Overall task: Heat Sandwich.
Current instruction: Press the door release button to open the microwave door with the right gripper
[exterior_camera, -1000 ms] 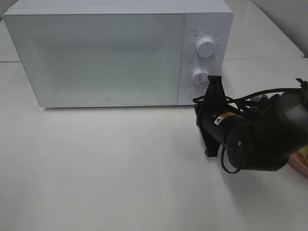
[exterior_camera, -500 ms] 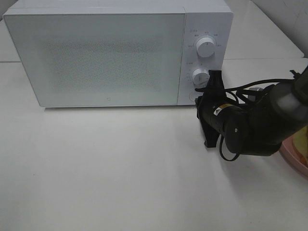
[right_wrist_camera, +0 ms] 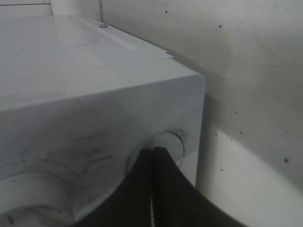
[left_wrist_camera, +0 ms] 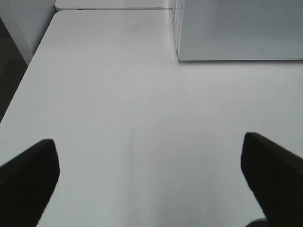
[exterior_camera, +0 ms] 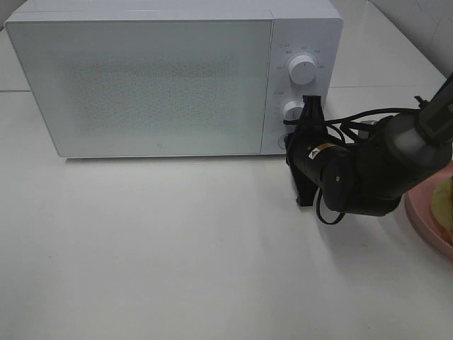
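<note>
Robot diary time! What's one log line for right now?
microwave door: shut | right claw: shut, tips at bottom round button | left claw: open, over table | sandwich: on pink plate, right edge

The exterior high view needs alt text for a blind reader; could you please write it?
The right arm's shut pincer points at the round button below two dials on a closed white microwave, which stands on a white table. A pink plate with a pale yellow sandwich is cut off at the right edge.
</note>
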Controlling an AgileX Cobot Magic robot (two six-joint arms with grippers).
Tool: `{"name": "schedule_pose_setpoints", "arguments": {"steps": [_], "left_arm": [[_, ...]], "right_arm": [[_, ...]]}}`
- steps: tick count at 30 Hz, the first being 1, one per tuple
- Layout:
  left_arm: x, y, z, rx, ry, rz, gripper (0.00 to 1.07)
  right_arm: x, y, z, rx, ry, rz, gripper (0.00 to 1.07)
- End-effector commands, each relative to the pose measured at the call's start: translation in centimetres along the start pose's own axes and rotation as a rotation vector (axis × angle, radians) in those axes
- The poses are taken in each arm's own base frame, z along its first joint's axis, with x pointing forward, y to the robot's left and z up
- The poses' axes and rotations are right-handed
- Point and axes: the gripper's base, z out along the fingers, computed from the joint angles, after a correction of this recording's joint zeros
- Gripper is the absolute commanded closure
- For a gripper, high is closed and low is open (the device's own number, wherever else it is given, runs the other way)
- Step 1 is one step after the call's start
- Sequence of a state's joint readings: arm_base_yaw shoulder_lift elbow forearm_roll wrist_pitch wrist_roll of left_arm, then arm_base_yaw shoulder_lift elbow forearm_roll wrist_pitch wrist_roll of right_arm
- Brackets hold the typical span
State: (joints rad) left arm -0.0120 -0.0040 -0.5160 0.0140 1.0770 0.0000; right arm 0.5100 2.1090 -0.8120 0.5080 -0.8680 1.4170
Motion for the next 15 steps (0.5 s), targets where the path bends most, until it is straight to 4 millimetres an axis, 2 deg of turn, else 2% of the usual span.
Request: {"name": "schedule_pose_setpoints", "arguments": {"steps": [1, 12, 15], "left_arm": [[0.1, 0.0, -0.3, -0.004, -0.029, 0.0, 0.07], [0.1, 0.0, -0.3, -0.004, -0.029, 0.0, 0.07], [0.1, 0.0, -0.3, -0.004, -0.029, 0.0, 0.07]], "right_arm": [[0.0, 0.3, 0.3, -0.002, 0.006, -0.007, 1.07], [0.2, 1.0, 0.9, -0.065, -0.003, -0.001, 1.07], [0.1, 1.7, 1.6, -0.174, -0.029, -0.006, 1.07]]}}
